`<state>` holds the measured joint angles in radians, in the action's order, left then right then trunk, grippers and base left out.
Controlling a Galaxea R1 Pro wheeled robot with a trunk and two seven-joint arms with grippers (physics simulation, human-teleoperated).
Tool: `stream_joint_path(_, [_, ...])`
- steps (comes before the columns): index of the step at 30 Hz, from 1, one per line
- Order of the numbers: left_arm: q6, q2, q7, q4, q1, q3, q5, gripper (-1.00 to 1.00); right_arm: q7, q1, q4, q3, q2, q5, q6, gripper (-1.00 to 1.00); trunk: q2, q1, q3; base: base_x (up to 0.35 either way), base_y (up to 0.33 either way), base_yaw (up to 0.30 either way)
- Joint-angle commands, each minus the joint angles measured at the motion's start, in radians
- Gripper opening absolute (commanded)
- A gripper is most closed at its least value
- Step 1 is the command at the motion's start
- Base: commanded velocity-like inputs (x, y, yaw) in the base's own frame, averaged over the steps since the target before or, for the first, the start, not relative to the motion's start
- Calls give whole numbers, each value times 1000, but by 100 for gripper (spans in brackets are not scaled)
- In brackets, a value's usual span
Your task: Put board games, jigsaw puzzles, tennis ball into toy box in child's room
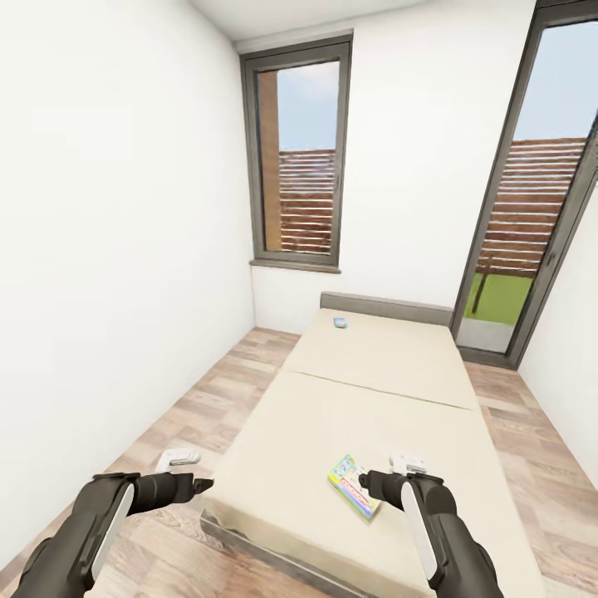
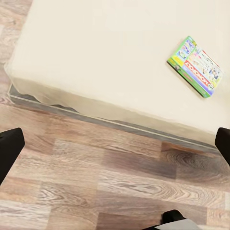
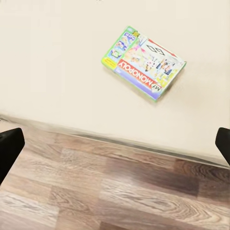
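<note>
Two claws of mine hang ahead of the bed [image 1: 374, 390], and both stand released with nothing between the fingers: in each wrist view the dark fingertips sit wide apart at the frame edges. My right gripper [image 1: 374, 482] hovers just beside the near board game [image 1: 355, 484], the yellow-green-red box lying flat on the mattress close to the foot edge; my left gripper [image 1: 199, 483] is off the bed's foot corner, over the wooden floor [image 1: 166, 540]. I judge that box light, stiff and thin, with a slick printed cover, so I would pinch it across a short edge or slide it to the bed's rim first. Far off near the headboard lies a small blue thing [image 1: 340, 322], probably the second game.
</note>
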<state>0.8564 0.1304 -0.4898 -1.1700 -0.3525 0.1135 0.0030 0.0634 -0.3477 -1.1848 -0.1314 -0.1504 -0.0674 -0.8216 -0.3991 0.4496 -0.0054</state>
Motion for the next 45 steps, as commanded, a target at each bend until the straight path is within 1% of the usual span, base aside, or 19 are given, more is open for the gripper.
stream_joint_path(1, [6, 0, -4, 0, 0, 1, 0, 100, 6, 0, -1, -1, -1, -7, -4, 100, -1, 0, -1, 0, 126, -147])
stream_joint_path(7, [6, 0, -4, 0, 0, 3, 0, 100, 4, 0, 1, -2, 0, -8, -4, 100, -1, 0, -1, 0, 219, -221])
stream_joint_path(24, [5, 1, -4, 0, 0, 3, 0, 100, 2, 0, 2, -2, 0, -9, -4, 100, -1, 0, -1, 2, 293, -275])
stream_joint_path(30, [3, 1, -4, -3, 0, 2, 1, 100, 2, 0, 2, -1, 0, -9, -3, 100, -1, 0, -1, 135, 236, -266])
stream_joint_path(35, [3, 1, -4, -4, 0, 3, 0, 100, 2, 0, 2, 0, 0, -9, -2, 100, -1, 0, -1, 230, 188, -109])
stream_joint_path(45, [3, 1, -4, -4, 0, 2, 0, 100, 2, 0, 2, 2, -1, -8, -2, 100, -1, 0, -1, 240, 147, -15])
